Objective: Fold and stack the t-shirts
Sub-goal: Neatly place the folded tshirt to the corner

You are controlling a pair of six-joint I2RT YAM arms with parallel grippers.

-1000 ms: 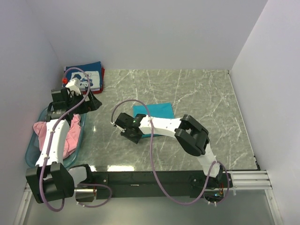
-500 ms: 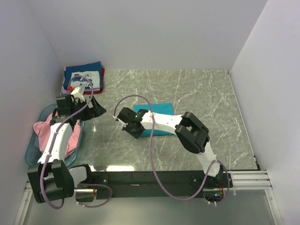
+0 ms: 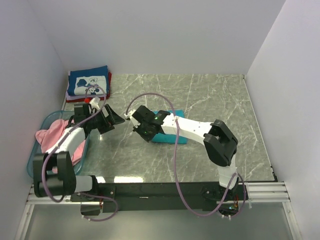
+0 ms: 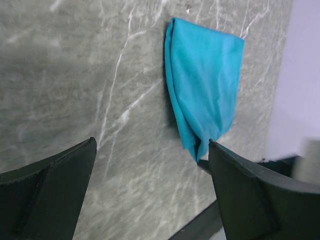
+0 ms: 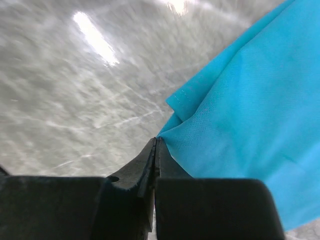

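Note:
A teal t-shirt (image 3: 168,139) lies folded on the marble table (image 3: 210,100). My right gripper (image 3: 149,136) is shut on its near-left corner; in the right wrist view the jaws (image 5: 156,140) are pressed together on a pinch of the teal cloth (image 5: 250,100). The left gripper (image 3: 111,121) hovers open just left of the shirt. Its wrist view shows bare table between its fingers (image 4: 151,144) and the teal shirt (image 4: 205,85) beyond. A folded navy t-shirt with white print (image 3: 89,82) rests on a red one (image 3: 109,80) at the back left. A pink t-shirt (image 3: 55,137) sits in the basket.
The translucent light-blue basket (image 3: 35,162) stands at the left edge beside the left arm. White walls close in the table at the back, left and right. A cable (image 3: 150,96) loops over the right arm.
My right gripper has shut on the teal shirt's corner and shifted slightly away from me. The left gripper swung from near the folded stack down and right towards the teal shirt.

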